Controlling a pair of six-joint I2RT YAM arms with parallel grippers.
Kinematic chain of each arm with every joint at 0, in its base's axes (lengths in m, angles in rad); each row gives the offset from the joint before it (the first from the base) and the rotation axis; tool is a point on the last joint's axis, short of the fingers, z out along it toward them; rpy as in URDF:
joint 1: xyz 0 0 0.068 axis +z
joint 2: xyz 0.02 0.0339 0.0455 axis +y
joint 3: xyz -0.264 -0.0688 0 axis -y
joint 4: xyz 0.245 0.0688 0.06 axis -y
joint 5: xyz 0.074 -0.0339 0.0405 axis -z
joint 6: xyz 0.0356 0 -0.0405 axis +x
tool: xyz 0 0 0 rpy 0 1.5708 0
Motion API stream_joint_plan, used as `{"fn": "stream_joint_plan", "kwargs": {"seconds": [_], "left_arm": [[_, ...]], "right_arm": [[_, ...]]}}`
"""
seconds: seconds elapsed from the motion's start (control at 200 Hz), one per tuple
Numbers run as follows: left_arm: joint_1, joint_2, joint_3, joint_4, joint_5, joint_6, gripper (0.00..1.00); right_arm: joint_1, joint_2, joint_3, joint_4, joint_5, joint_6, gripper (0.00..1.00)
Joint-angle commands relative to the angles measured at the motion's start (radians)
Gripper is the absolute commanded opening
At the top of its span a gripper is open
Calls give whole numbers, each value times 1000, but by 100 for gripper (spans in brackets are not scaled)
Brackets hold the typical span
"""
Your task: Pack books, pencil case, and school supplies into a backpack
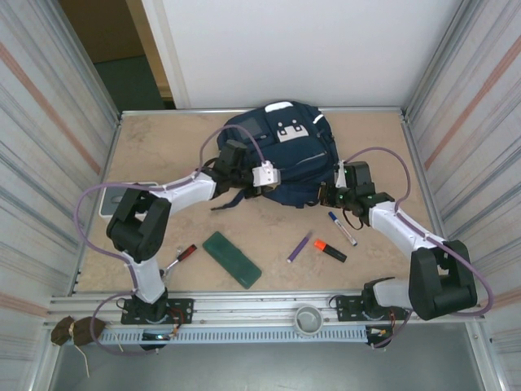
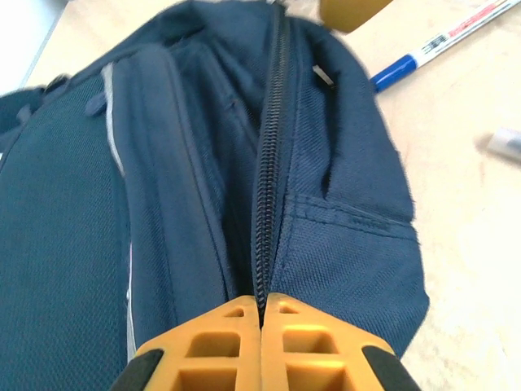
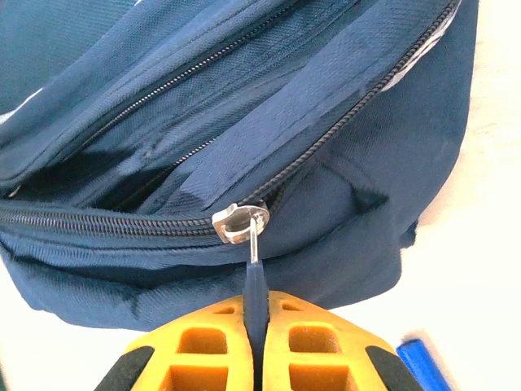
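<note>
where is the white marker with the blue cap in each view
Top external: the white marker with blue cap lies on the table, just in front of the backpack, right of centre.
Left wrist: upper right corner, past the backpack's right side.
Right wrist: a blue end at the bottom right edge, probably its cap.
Shared landmark: the navy backpack's zipper.

Overhead view looks down; 2 wrist views hug the backpack [image 1: 303,163].
</note>
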Motion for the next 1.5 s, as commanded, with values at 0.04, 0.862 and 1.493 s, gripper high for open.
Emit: {"fn": "stream_joint_plan", "kwargs": {"seconds": [0.04, 0.862, 1.493], "left_arm": [[31, -49, -13, 20, -28, -57, 19], [-61, 62, 188, -171, 89, -134, 4], [-23, -48, 41, -131, 21, -157, 46]], "right_arm": [[49, -1, 34, 61, 2, 0, 0], [140, -40, 60, 52, 35, 0, 0], [63, -24, 73, 54, -38, -6, 0]]}}
